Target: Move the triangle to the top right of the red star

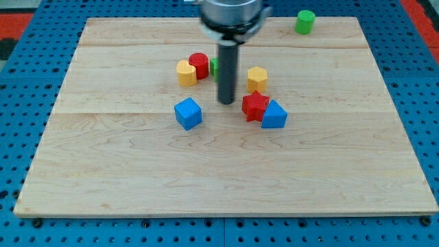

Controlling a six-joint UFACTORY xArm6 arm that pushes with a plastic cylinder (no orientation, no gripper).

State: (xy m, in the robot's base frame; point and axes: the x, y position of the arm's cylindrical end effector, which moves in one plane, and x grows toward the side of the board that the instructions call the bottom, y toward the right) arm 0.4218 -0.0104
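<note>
Left to right on the desk [103, 171]: blue cube [188, 113], yellow block [186, 72] touching a red cylinder [199, 64], a green block [214, 66] mostly hidden behind the rod – shape unclear. My tip [226, 103] sits between cube and red star [255, 106]; no pincer on this rig, nothing held. Blue triangle [274, 115] touches the star's lower right, so it lies right of my tip, star in between. Yellow hexagon [257, 77] just above the star; green cylinder [305, 21] far top right
</note>
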